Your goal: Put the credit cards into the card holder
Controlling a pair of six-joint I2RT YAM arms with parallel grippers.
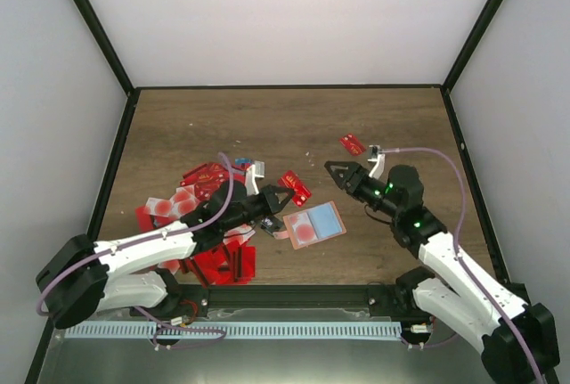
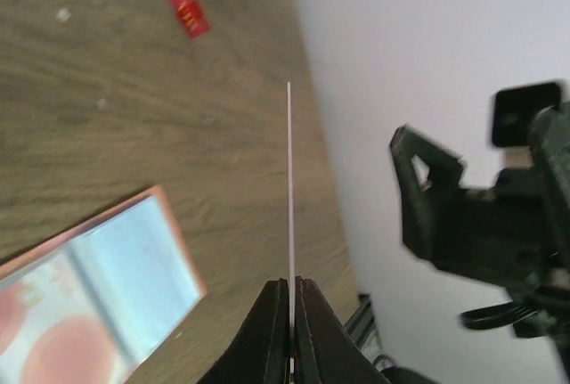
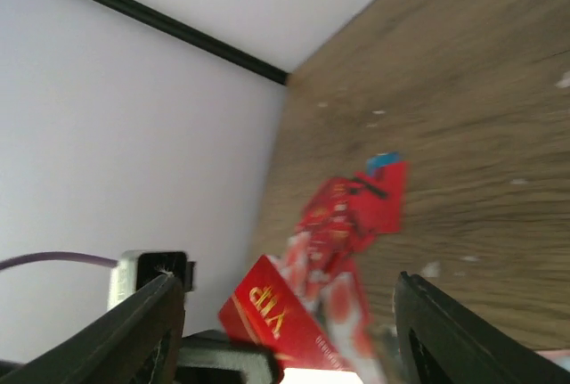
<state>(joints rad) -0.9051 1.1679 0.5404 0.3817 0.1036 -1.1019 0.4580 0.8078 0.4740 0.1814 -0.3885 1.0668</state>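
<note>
Near left lies our heap of credit cards [image 1: 200, 224]. Just beyond, the card holder [image 1: 313, 225] lies open, with our left gripper [image 2: 289, 293] clamped on one red card [image 1: 295, 188] beside its far left corner. Farther right, our right gripper [image 1: 332, 168] gapes empty. Next, we reckon, that card must tilt and slide into the holder.

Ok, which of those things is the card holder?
On the wooden table, look just right of the heap of red cards. The card holder lies flat and open there; unlike its neighbours, it has a salmon rim and a light blue panel inside.
</note>
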